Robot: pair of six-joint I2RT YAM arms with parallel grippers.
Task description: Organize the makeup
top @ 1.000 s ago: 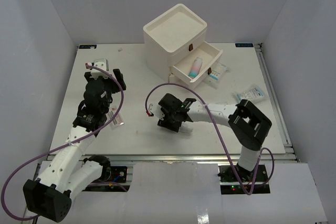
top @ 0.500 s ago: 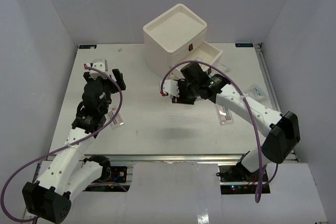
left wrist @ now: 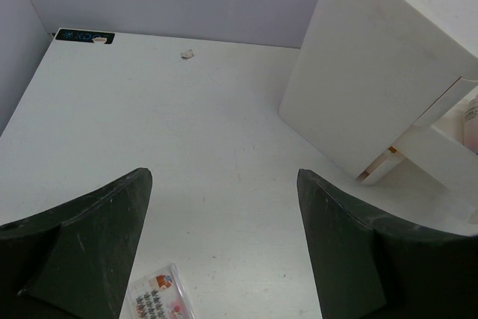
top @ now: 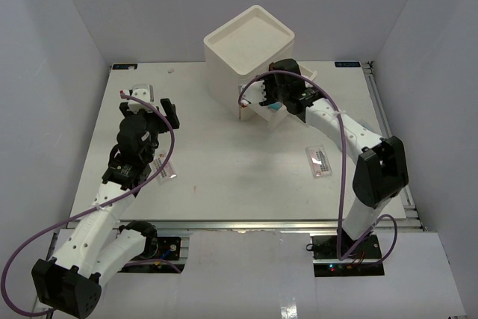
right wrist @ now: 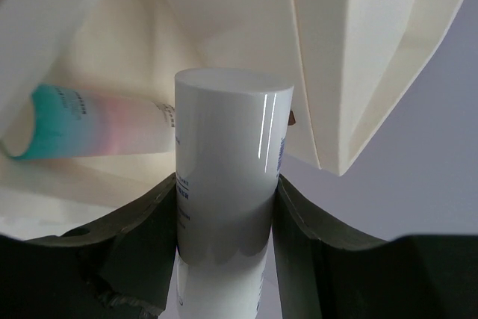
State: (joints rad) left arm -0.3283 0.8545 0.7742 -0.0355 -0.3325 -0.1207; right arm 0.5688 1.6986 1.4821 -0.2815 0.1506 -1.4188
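Observation:
My right gripper (top: 267, 101) is shut on a white tube (right wrist: 228, 169) and holds it over the open drawer (top: 256, 114) of the white drawer box (top: 246, 46). In the right wrist view the tube stands between my fingers, its flat end toward the drawer's inside. A white tube with a pink label and teal end (right wrist: 97, 121) lies in that drawer. My left gripper (top: 147, 113) is open and empty above the left of the table; its wrist view (left wrist: 224, 184) shows bare table between the fingers. A flat clear pack with pink print (top: 166, 169) lies by the left arm.
Another flat white pack with pink print (top: 320, 160) lies on the table right of centre. The drawer box (left wrist: 388, 72) stands at the back centre. A small white scrap (left wrist: 187, 54) lies near the back edge. White walls close in the table on three sides.
My right arm has carried the white tube from the middle of the table up and back to the open drawer. The left arm has not moved.

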